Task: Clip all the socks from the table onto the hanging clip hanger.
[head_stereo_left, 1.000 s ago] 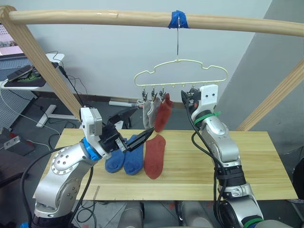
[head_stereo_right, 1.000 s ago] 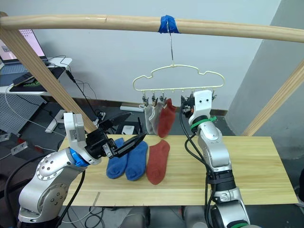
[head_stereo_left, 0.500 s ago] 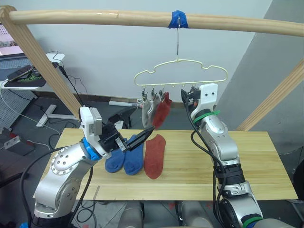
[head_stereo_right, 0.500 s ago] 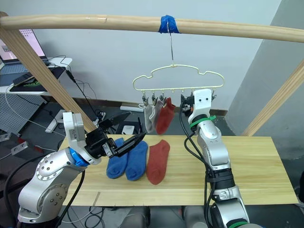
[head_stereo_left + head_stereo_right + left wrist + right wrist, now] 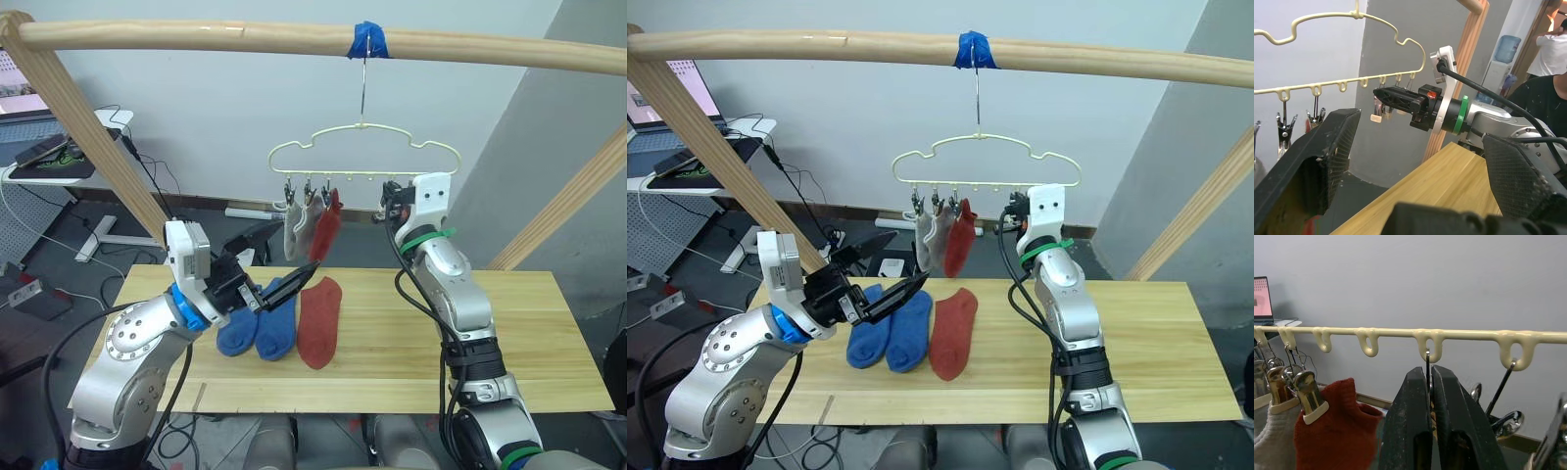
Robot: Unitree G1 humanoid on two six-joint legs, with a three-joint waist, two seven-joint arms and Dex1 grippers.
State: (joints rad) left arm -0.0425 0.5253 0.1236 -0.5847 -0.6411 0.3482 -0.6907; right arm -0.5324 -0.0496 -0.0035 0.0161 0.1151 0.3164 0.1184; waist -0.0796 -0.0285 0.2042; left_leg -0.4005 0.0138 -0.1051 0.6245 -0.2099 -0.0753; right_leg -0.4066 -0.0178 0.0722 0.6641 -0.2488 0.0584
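Note:
The pale-yellow clip hanger (image 5: 362, 147) hangs from the rail, tilted a little. Two grey socks (image 5: 294, 227) and one rust-red sock (image 5: 327, 227) hang from its left clips. On the table (image 5: 534, 333) lie two blue socks (image 5: 257, 328) side by side and a rust-red sock (image 5: 315, 323) to their right. My left gripper (image 5: 279, 257) is open and empty, above the blue socks and in front of the hung ones. My right gripper (image 5: 1431, 372) is raised at the hanger's right half, shut on the thin wire of a silver clip under the hanger bar (image 5: 1400, 333).
A thick wooden rail with blue tape (image 5: 367, 39) runs overhead, held by slanted wooden posts at left (image 5: 88, 127) and right (image 5: 568, 206). A desk with a laptop (image 5: 44, 152) stands behind at left. A person (image 5: 1552, 54) shows in the left wrist view.
The hanger and its three hung socks have swung to the left and tilted. My right gripper stays on the clip and my left gripper has not moved.

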